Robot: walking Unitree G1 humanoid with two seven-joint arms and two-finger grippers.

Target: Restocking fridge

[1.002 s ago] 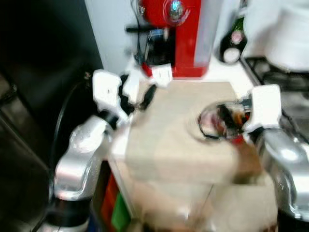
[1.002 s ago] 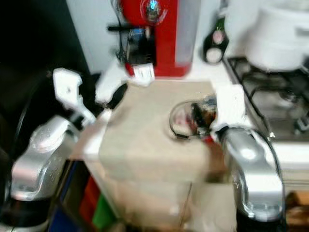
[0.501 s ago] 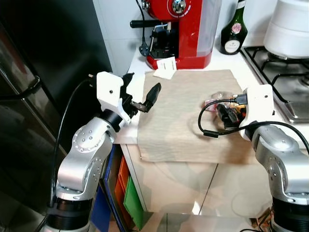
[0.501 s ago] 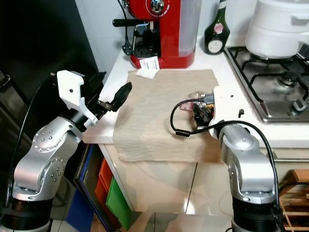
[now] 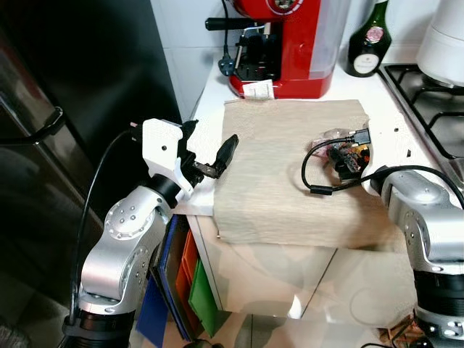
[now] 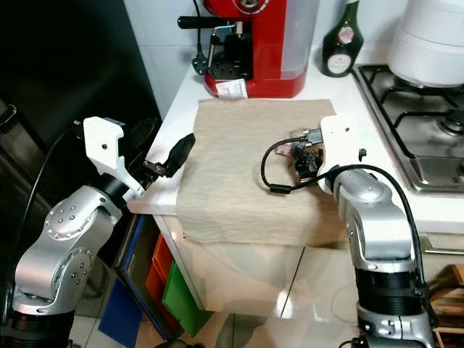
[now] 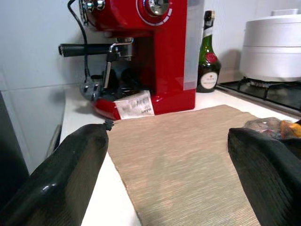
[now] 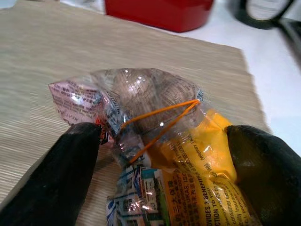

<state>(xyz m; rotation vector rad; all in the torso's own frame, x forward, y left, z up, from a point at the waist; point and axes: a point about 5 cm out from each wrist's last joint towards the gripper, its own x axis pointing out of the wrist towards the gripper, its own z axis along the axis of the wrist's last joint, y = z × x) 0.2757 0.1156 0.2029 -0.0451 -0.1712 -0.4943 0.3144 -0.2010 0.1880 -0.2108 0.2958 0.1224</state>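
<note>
Since half a second ago, your right gripper (image 8: 155, 155) has eased closer over the plastic food packet (image 8: 155, 141); its fingers stand spread either side of it, not gripping. You will find the packet on the beige mat (image 5: 283, 167), toward its right side. Your left gripper (image 5: 217, 158) hovers at the mat's left edge, fingers apart, holding nothing. Beyond stands the red coffee machine (image 5: 290, 43).

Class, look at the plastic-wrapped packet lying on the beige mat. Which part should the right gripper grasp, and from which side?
Grip the packet at its narrow waist, where the orange rubber band cinches the wrap. Come in nearly level from the front right, along the right gripper's present line: the packet lies flat on the mat, and the open fingers already straddle it.
</note>
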